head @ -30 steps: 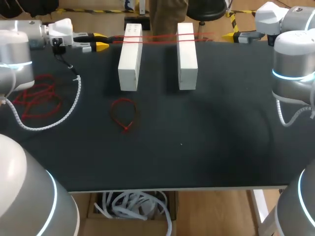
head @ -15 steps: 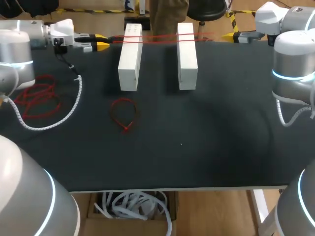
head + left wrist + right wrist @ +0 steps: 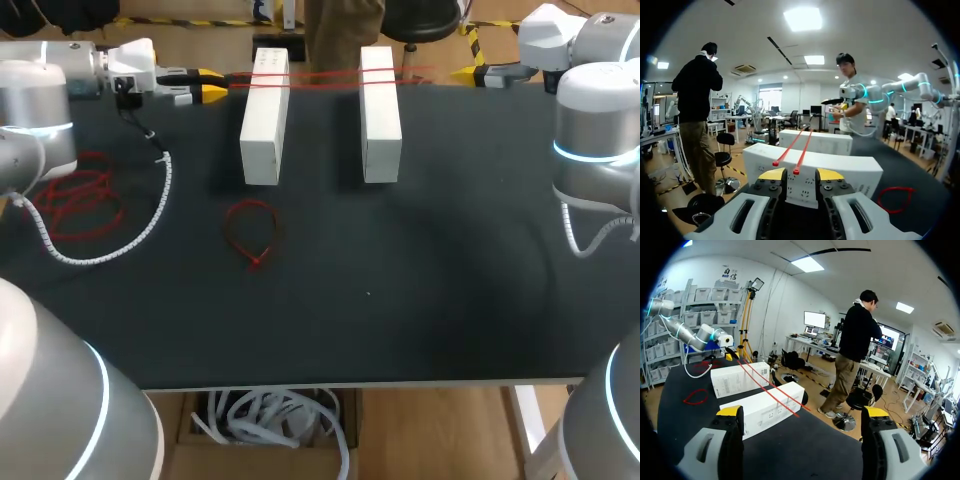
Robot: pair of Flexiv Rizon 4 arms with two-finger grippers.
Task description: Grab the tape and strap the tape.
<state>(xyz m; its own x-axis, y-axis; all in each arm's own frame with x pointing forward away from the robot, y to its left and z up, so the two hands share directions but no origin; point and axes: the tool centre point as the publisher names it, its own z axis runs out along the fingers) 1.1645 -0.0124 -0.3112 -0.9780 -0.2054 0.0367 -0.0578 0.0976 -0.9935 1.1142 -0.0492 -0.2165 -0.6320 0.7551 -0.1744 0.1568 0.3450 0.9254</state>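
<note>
Silver arms, cyan light rings, coiled white cable — yellow fingertips

On the black table a long white box lies with its far end at the far edge. A second white box lies parallel beside it, toward the right arm's side. Two strands of red tape run across the far ends of both boxes. The left gripper sits just beside the first box's far end, level with the tape, its yellow tips apart. The right gripper is beyond the second box, well apart. A red loop lies near the first box's near end. A heap of red ties and a white coiled cable lie farther out on the left arm's side.
</note>
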